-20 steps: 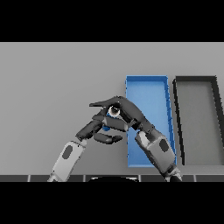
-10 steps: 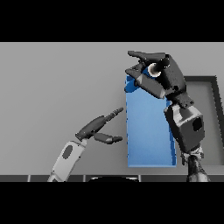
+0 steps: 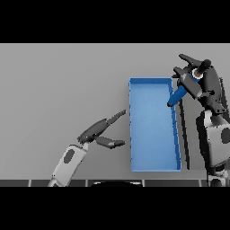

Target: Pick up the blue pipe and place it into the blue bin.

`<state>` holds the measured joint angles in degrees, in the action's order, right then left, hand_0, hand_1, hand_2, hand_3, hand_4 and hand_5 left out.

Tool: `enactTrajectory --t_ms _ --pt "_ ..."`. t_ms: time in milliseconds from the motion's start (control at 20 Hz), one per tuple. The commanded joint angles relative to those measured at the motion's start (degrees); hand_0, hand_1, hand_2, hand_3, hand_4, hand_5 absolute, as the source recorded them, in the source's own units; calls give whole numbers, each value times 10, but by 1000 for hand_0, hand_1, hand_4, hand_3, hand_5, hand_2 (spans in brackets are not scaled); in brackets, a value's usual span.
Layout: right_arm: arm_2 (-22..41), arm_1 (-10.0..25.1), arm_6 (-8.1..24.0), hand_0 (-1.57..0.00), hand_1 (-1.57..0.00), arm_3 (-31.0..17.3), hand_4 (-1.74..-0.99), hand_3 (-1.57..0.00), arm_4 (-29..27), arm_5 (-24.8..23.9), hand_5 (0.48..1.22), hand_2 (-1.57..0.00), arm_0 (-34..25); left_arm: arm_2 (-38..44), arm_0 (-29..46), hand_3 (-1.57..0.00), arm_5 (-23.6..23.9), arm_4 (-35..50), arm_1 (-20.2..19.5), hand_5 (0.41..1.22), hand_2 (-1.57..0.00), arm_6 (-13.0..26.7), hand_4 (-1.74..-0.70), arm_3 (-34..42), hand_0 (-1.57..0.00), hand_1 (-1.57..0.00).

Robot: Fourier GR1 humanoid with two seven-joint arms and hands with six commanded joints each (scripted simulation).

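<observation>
The blue pipe [image 3: 179, 94] hangs tilted from my right hand [image 3: 201, 80], whose fingers are curled around its upper end. Its lower end sits over the right rim of the blue bin [image 3: 152, 130], near the bin's far right corner. The bin is a long open tray in the middle right of the table, with nothing visible inside. My left hand [image 3: 99, 131] rests open over the table just left of the bin, fingers straight and pointing toward it.
A dark grey bin [image 3: 185, 134] stands right of the blue one, mostly hidden behind my right arm. Grey table surface stretches to the left and far side.
My right hand has carried the pipe from the bin's left side across to its right rim. The left hand has stayed beside the bin.
</observation>
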<state>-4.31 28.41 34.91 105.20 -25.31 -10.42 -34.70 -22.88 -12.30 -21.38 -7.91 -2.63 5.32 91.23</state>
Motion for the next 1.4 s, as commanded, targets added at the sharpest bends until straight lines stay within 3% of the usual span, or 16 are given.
enactTrajectory --t_ms 0,150,300,600,650,850,900,1000,1050,1150,1350 --pt "4 -3 0 -1571 -1571 11 -1741 -1571 3 -3 1221 -1571 30 -2 2 1 1 -3 1 419 1 -2 -865 -4 1 1" --pt "18 2 0 -1571 -1571 47 -1741 -1571 3 -23 1221 -1571 119 -5 13 1 -3 5 3 422 1 -4 -875 2 1 1" --pt "47 16 0 -1571 -1571 69 -1741 -1571 -9 -81 1221 -1571 197 -6 21 1 -1 7 3 425 1 1 -879 6 1 1" --pt "163 108 0 -1571 -1571 86 -1741 -1521 -49 -248 1221 -1571 287 -7 20 1 -1 7 0 422 1 1 -888 10 1 1" --pt "180 125 0 -1571 -1571 84 -1741 -1255 -57 -267 1221 -1571 293 -10 22 1 -1 7 1 420 1 4 -887 15 1 1" --pt "294 194 0 -1571 -1548 38 -1741 -847 -108 -364 1221 -1571 268 -10 24 1 -1 1 -4 421 1 -5 -883 8 1 1" --pt "312 207 0 -1465 -1336 29 -1678 -788 -126 -373 1221 -1339 261 -10 23 1 -1 2 -2 421 1 0 -882 7 1 1" --pt "363 253 1 -937 -855 16 -1503 -504 -187 -398 1221 -856 232 -8 26 1 -3 2 -8 422 1 -6 -878 11 1 1" --pt "368 257 0 -750 -684 15 -1413 -403 -191 -389 1221 -685 228 -8 25 1 -3 2 -7 425 1 -3 -878 10 1 1" --pt "389 268 1 -479 -437 9 -1275 -258 -198 -369 1186 -438 214 -8 24 1 -3 3 -7 428 1 -2 -878 12 1 1" --pt "498 322 -5 -196 -179 -17 -1110 -105 -198 -325 979 -179 130 -11 28 1 -1 6 -2 428 1 17 -886 21 1 1"
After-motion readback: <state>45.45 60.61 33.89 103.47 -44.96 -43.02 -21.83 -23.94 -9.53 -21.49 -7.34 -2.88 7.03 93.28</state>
